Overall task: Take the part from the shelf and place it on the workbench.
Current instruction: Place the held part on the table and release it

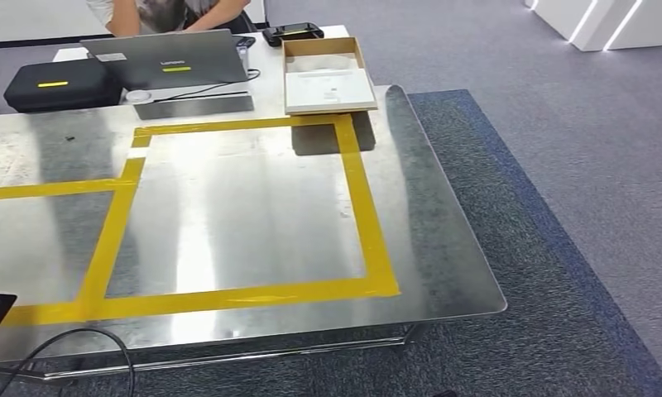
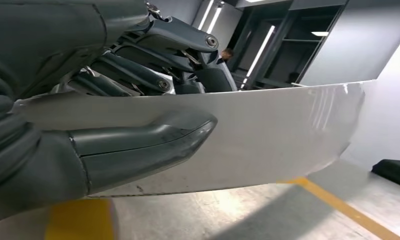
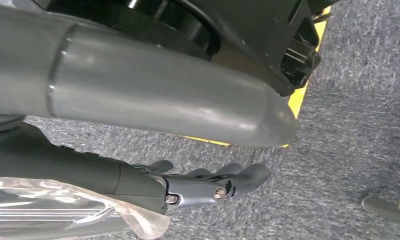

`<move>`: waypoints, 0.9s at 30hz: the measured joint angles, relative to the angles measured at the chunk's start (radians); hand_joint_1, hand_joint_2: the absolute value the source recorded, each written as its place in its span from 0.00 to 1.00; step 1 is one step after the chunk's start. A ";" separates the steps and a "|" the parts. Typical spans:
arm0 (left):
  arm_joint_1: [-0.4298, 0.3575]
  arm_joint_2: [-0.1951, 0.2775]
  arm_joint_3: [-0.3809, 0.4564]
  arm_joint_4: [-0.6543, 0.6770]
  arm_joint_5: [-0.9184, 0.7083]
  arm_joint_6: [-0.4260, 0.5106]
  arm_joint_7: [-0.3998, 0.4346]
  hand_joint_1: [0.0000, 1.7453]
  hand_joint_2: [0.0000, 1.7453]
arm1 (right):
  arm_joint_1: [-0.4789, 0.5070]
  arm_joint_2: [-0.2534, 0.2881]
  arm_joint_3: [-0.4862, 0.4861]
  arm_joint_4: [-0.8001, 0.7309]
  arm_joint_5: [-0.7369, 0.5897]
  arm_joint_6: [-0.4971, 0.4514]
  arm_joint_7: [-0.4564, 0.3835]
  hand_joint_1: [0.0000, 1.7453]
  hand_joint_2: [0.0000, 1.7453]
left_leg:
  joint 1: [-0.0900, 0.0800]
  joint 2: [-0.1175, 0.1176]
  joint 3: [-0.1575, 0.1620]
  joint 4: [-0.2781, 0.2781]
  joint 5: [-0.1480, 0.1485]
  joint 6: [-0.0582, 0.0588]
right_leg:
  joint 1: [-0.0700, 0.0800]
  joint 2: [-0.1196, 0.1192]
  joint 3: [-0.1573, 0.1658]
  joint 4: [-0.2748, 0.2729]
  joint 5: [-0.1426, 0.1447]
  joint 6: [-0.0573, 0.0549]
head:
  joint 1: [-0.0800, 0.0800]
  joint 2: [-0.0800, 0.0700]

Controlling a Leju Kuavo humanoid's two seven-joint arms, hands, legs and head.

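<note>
**White part clamped in the left hand above the workbench**

The part, a thin white panel with a gently curved edge, shows in the left wrist view running from the left of the frame to the right. The left hand holds it, the thick grey thumb pressed flat across its near face and the darker fingers hooked over its top edge. Beneath it, along the bottom of the frame, lies the steel workbench with its yellow tape; whether the panel touches the surface I cannot tell.

From the head view, the workbench fills the left and centre, the yellow tape marking out rectangles on it. At the upper centre sit a laptop and an open cardboard box, with a black case at the upper left. A person sits behind the laptop at the top edge. Grey carpet covers the right.

In the right wrist view the right hand hangs over the carpet, its fingers lightly curled and close together, holding nothing.
</note>
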 joint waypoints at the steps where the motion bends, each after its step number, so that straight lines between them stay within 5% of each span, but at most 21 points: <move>1: -0.004 0.002 0.004 0.005 -0.002 0.000 0.000 0.00 1.00 | -0.001 0.000 0.000 0.000 0.000 0.000 0.000 0.00 0.00 | -0.002 0.000 0.025 -0.057 0.018 0.004 | 0.002 0.001 0.001 0.001 -0.002 0.003 | 0.000 0.000; 5: -0.009 0.001 0.013 0.013 0.025 -0.008 -0.030 0.00 0.00 | -0.001 0.000 -0.001 0.000 0.007 0.000 0.001 0.00 0.00 | -0.006 0.001 0.045 -0.113 0.022 0.018 | 0.004 -0.001 -0.005 -0.001 -0.005 0.020 | 0.001 0.000; 7: -0.011 -0.009 0.014 0.008 0.076 -0.018 -0.061 0.00 0.00 | -0.001 0.000 -0.002 0.000 0.010 0.000 0.002 0.00 0.00 | -0.002 0.002 0.048 -0.120 0.026 0.028 | 0.003 -0.002 -0.021 0.031 -0.029 0.030 | 0.003 0.000; 10: -0.013 -0.041 0.006 -0.024 0.204 -0.030 -0.119 0.00 0.00 | -0.001 0.000 -0.008 0.000 0.013 -0.001 0.002 0.00 0.00 | 0.000 0.004 0.049 -0.123 0.026 0.036 | -0.001 -0.002 -0.105 0.207 -0.115 0.042 | 0.006 0.000; 12: -0.013 -0.067 -0.006 -0.062 0.296 -0.035 -0.150 0.00 0.00 | 0.001 0.000 -0.014 0.000 0.015 -0.002 0.002 0.00 0.00 | 0.000 0.004 0.049 -0.122 0.026 0.037 | -0.003 -0.002 -0.142 0.275 -0.125 0.047 | 0.006 0.000; 13: -0.012 -0.079 -0.013 -0.084 0.331 -0.036 -0.160 0.00 0.00 | 0.002 0.000 -0.016 0.000 0.016 -0.002 0.002 0.00 0.00 | 0.000 0.004 0.050 -0.122 0.025 0.037 | -0.005 -0.002 -0.133 0.253 -0.101 0.048 | 0.006 0.000; 15: -0.012 -0.099 -0.030 -0.130 0.390 -0.031 -0.178 0.00 0.00 | 0.000 0.000 -0.019 0.000 0.019 -0.004 0.002 0.00 0.00 | 0.001 0.002 0.054 -0.121 0.023 0.033 | -0.008 -0.004 -0.073 0.125 -0.031 0.049 | 0.007 0.000; 17: -0.013 -0.115 -0.048 -0.183 0.454 -0.022 -0.200 0.00 0.00 | -0.003 0.000 -0.022 0.000 0.022 -0.007 0.002 0.00 0.00 | -0.003 0.002 0.054 -0.118 0.021 0.025 | -0.008 -0.006 -0.020 0.019 0.002 0.043 | 0.006 0.000; 22: -0.015 -0.156 -0.120 -0.308 0.575 0.003 -0.259 0.00 0.00 | 0.001 0.003 -0.035 0.000 0.027 -0.019 0.005 0.00 0.00 | -0.002 0.002 0.043 -0.092 0.002 0.004 | -0.007 -0.006 -0.005 -0.006 0.007 0.016 | 0.003 0.000; 25: -0.016 -0.172 -0.167 -0.360 0.600 0.022 -0.272 0.00 0.00 | -0.001 0.005 -0.041 0.000 0.028 -0.020 0.005 0.00 0.00 | -0.001 0.002 -0.029 0.078 -0.085 -0.004 | -0.008 -0.007 -0.003 -0.008 0.008 0.005 | 0.001 0.000; 27: -0.014 -0.181 -0.189 -0.381 0.617 0.038 -0.287 0.00 0.00 | 0.001 0.007 -0.044 0.000 0.028 -0.022 0.005 0.00 0.00 | -0.001 0.002 -0.067 0.164 -0.109 -0.004 | -0.005 -0.008 -0.001 -0.007 0.008 0.004 | 0.001 0.000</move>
